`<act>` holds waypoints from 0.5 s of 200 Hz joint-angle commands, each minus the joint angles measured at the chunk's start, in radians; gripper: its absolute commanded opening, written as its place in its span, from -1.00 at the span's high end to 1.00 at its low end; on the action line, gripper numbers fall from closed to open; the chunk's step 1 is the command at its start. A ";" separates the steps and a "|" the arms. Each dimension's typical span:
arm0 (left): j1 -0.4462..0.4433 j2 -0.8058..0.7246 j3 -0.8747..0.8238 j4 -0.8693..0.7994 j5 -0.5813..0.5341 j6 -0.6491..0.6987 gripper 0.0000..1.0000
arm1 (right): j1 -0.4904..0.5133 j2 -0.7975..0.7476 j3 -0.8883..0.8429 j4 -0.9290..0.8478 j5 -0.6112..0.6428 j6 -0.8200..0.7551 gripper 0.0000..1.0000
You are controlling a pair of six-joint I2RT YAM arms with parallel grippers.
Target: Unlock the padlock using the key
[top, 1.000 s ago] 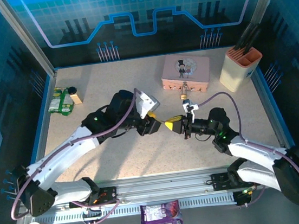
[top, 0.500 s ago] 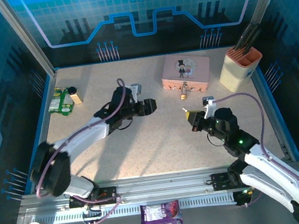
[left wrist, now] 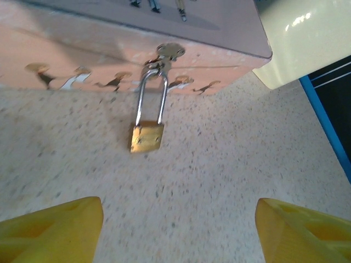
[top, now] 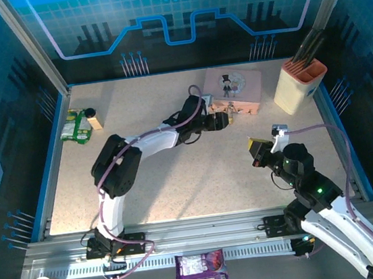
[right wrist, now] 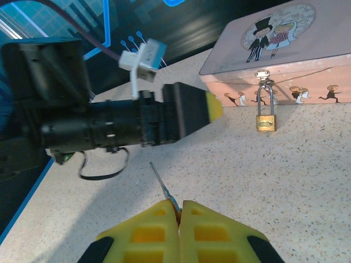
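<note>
padlock look: you had a small brass-gold padlock (left wrist: 146,137) with a squarish, scuffed body and a long, thin silvery shackle (left wrist: 151,98); both shackle legs ran down into the body.
padlock place: it hung from the round metal clasp (left wrist: 170,52) on the front face of the pink box (right wrist: 274,38), and its body was down on the speckled worktop (top: 177,174) at the foot of the box and slightly tilted.
box look: the lid had a cartoon couple on it, and small dancing figures ran along the front wall.
left fingers (left wrist: 55,233): you had them spread wide and released, with nothing between them. The yellow tips sat at the bottom corners of the left wrist view, aimed at the padlock, near it but not touching.
left arm: in the top view it was stretched far across the worktop, with its tip just in front of the box.
key (right wrist: 163,187): this was a thin, dark-grey metal sliver. Only its narrow blade showed, poking forward and up-left from the fingertips.
right fingers (right wrist: 148,235): you had them clenched together on the key, with no gap between the yellow pads.
right arm place: in the top view it was right of and nearer than the box, well apart from the padlock.
key vs padlock: they were apart, and the blade pointed more toward the left arm's wrist than toward the lock.
keyhole: I couldn't tell; it wasn't visible in any view.
nearby: a cream holder (top: 299,85) stood just right of the box.
</note>
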 commanded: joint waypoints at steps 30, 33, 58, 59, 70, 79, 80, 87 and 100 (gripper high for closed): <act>-0.034 0.179 0.213 -0.051 -0.112 0.077 -0.46 | -0.005 -0.061 -0.011 -0.068 0.026 0.020 1.00; -0.036 0.189 0.226 -0.061 -0.116 0.078 -0.46 | -0.005 -0.063 -0.012 -0.069 0.027 0.021 1.00; -0.050 0.264 0.337 -0.141 -0.162 0.091 -0.40 | -0.006 -0.074 -0.027 -0.066 0.023 0.027 1.00; -0.051 0.265 0.341 -0.145 -0.166 0.092 -0.40 | -0.006 -0.074 -0.028 -0.065 0.022 0.026 1.00; -0.057 0.294 0.381 -0.181 -0.197 0.095 -0.37 | -0.008 -0.076 -0.029 -0.064 0.020 0.027 1.00; -0.060 0.314 0.408 -0.204 -0.210 0.095 -0.37 | -0.009 -0.077 -0.028 -0.064 0.019 0.025 1.00; -0.060 0.317 0.410 -0.207 -0.211 0.094 -0.37 | -0.010 -0.076 -0.028 -0.064 0.019 0.025 1.00; -0.061 0.332 0.435 -0.226 -0.221 0.091 -0.36 | -0.011 -0.077 -0.029 -0.065 0.019 0.023 1.00; -0.064 0.358 0.469 -0.250 -0.231 0.091 -0.36 | -0.013 -0.078 -0.029 -0.066 0.019 0.019 1.00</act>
